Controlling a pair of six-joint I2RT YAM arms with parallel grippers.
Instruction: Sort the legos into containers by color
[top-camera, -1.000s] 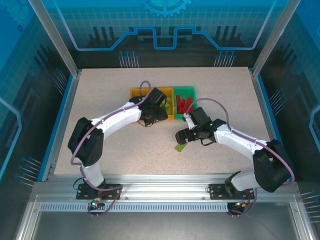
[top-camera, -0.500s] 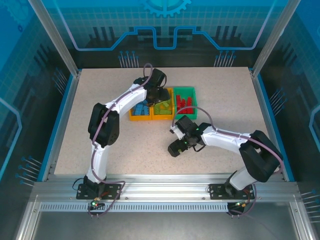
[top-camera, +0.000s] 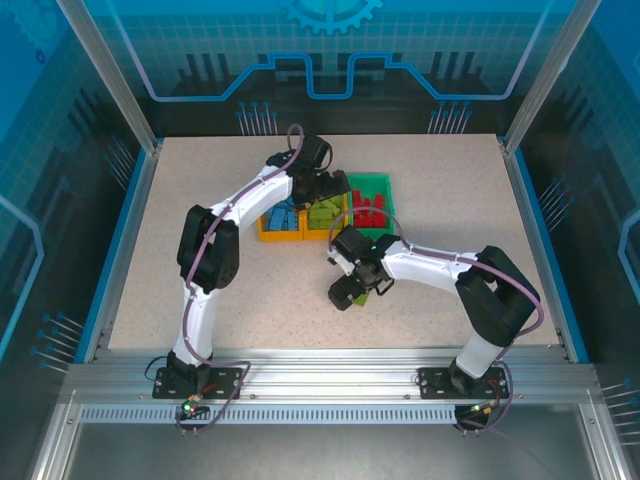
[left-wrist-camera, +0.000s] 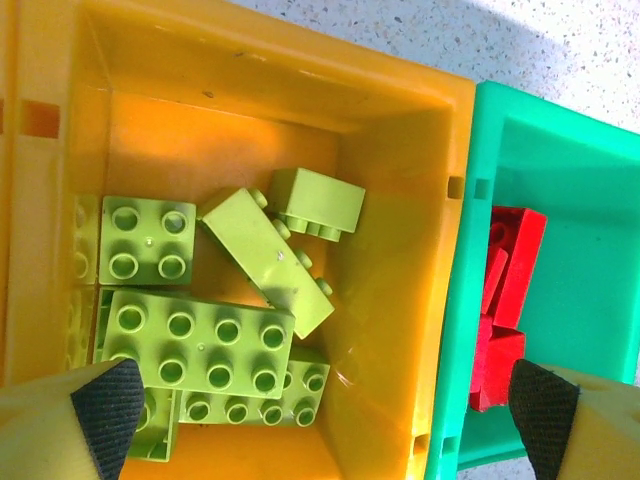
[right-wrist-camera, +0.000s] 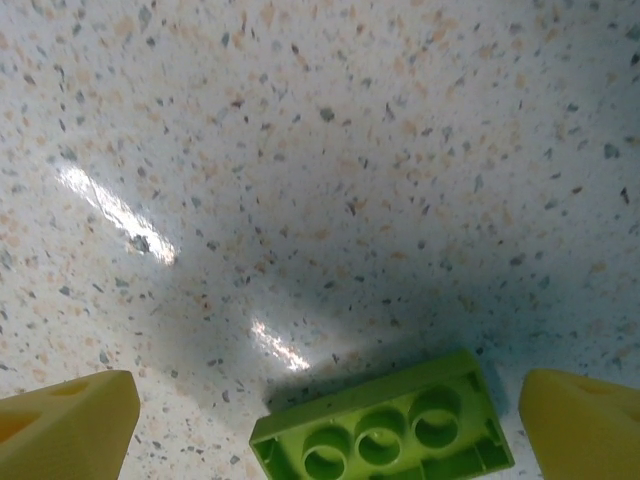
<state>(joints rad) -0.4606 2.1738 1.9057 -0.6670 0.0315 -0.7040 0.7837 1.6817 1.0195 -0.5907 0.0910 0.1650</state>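
- The left gripper (left-wrist-camera: 325, 405) is positioned over the middle orange-yellow bin (left-wrist-camera: 400, 180). Its jaws are spread wide and nothing is held between them.
- In that bin a pile of lime green legos (left-wrist-camera: 195, 340) is seen. To its right, red legos (left-wrist-camera: 510, 280) are seen in the adjoining green bin (left-wrist-camera: 590, 150).
- In the top view, blue legos (top-camera: 283, 217) are seen in the left orange-yellow bin (top-camera: 268, 232).
- The right gripper (right-wrist-camera: 327, 428) is positioned low over the tabletop (right-wrist-camera: 300, 150), with its jaws spread and nothing gripped.
- One lime green brick (right-wrist-camera: 385, 430) is found on the tabletop between those jaws, apparently underside up, and it is touched by neither finger.
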